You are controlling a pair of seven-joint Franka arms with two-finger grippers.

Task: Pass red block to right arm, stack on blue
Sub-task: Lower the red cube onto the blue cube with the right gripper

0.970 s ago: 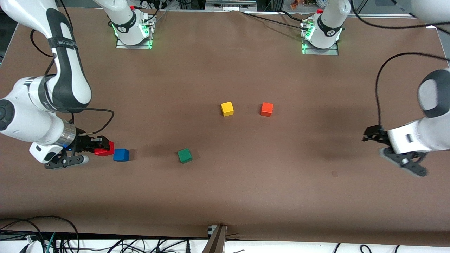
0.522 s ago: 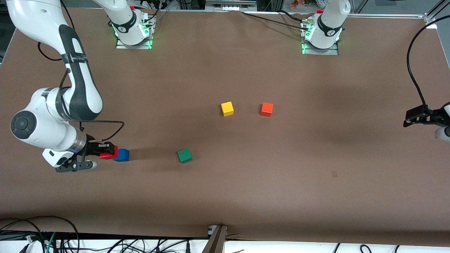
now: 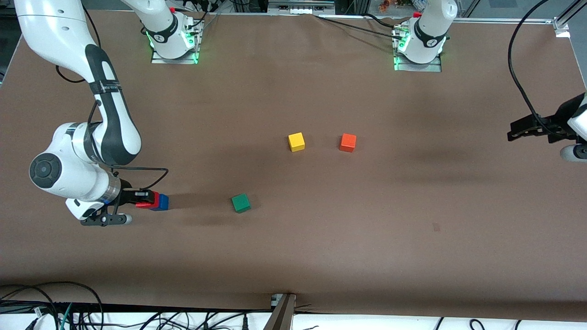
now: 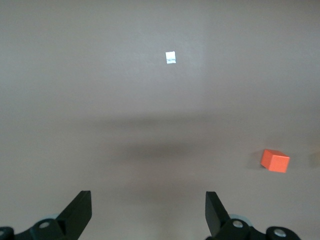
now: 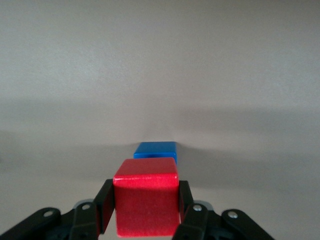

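We count five blocks, one of each colour. Nearest the front camera lies the green block [image 3: 240, 202], alone on the brown table [image 3: 321, 247], toward the left arm's end from the right claw [image 3: 147, 200] and well apart from it. That right claw is closed on the red block [image 3: 153, 200], its two black fingers [image 5: 104, 206] pressed against opposite sides, as the right wrist view shows. The red block hangs low over the table and partly overlaps the blue block [image 3: 163, 202], which rests on the table just ahead of the fingertips. In the front view the two look as if they touch; we cannot tell whether they do. Only the red block stands between the claw and the blue block.

Farther from the camera sit the yellow block [image 3: 296, 141] and the orange block [image 3: 348, 142], near each other at mid-table, well away from both claws.

The left claw [image 3: 525, 129] hangs over the left arm's end of the table, jaws spread wide and holding nothing.
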